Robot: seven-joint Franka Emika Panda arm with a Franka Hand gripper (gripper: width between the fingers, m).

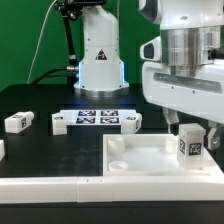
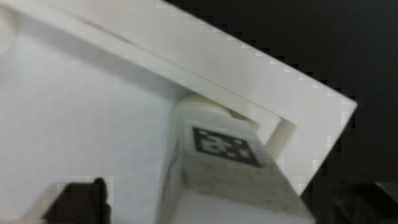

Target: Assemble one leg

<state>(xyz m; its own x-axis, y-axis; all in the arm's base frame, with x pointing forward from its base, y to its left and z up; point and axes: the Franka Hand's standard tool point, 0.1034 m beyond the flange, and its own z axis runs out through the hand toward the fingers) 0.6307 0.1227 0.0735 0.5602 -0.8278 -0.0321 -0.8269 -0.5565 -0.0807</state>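
My gripper (image 1: 191, 138) is open around a leg (image 1: 190, 145), a small white peg with a black-and-white tag. The leg stands upright on the far corner of the large white panel (image 1: 140, 160) on the exterior view's right. In the wrist view the leg (image 2: 224, 150) stands between my dark fingers (image 2: 73, 202), its far end at a round socket by the panel's raised rim (image 2: 214, 80). I cannot tell whether the leg is seated in the socket. My gripper (image 2: 222, 208) is centred on the leg.
Two more legs lie on the black table, both at the exterior view's left (image 1: 18, 122). The marker board (image 1: 98, 117) lies in front of the robot base (image 1: 98, 60).
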